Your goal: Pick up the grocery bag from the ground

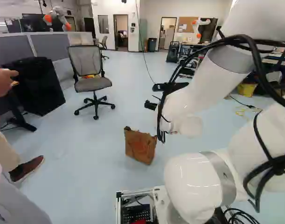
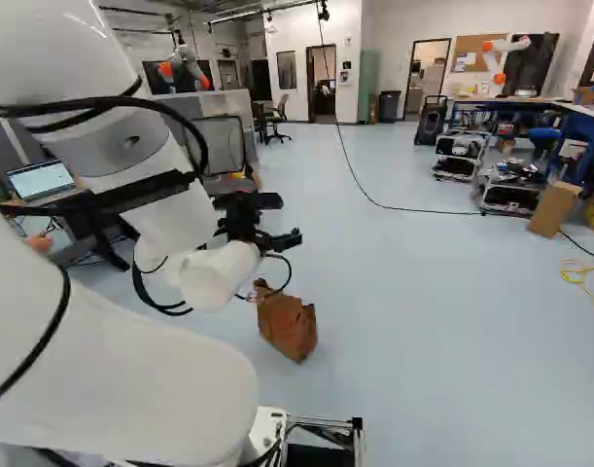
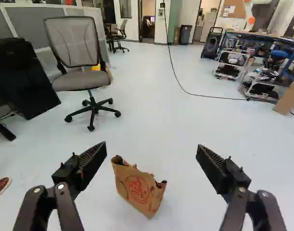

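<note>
— Got a look at the gripper [image 2: 287, 220]?
— Yes. Spread wide, poised above the floor [image 3: 175, 127].
— And the bag [image 3: 137, 188]?
— Resting on the floor, ahead of the gripper. In the wrist view, showing through the gap between the fingers [image 3: 91, 163], nearer to one. Leaning a bit, with a ragged top and red print on the side.
— Beyond it?
— Looking at a grey chair [image 3: 79, 81] on wheels and a long black cord [image 3: 199, 96].

A grey mesh chair [image 3: 77, 48] on wheels beside a black case [image 3: 21, 77], near grey partitions [image 3: 38, 32].
</note>
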Robot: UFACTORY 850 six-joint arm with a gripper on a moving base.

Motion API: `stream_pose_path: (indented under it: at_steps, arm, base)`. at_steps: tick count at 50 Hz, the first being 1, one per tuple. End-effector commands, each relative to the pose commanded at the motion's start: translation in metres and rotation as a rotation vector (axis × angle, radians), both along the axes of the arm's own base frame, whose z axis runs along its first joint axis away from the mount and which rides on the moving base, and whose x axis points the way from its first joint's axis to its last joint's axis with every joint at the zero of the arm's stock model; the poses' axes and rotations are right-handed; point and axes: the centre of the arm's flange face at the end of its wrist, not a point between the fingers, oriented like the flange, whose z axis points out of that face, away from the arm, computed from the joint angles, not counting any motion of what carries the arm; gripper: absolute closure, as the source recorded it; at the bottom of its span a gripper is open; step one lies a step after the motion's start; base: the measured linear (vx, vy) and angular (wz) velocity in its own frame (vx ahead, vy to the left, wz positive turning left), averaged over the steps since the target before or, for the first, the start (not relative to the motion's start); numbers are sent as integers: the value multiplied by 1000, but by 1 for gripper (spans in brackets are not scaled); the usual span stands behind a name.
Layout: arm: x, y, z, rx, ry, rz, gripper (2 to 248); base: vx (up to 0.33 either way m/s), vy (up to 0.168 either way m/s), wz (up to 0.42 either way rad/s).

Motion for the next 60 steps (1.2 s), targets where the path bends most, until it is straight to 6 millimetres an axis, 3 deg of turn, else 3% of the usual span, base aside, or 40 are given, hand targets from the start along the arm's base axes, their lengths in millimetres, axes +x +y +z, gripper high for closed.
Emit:
stream_pose_path:
  at_steps: [34, 50, 60]
  arm:
    - [6, 0, 1, 0, 3, 0, 3]
    - [29, 0, 4, 0, 12, 0, 3]
    - [56, 2, 6, 0, 18, 5, 3]
  base:
    - [0, 0, 0]
    - [0, 0, 0]
    - [0, 0, 0]
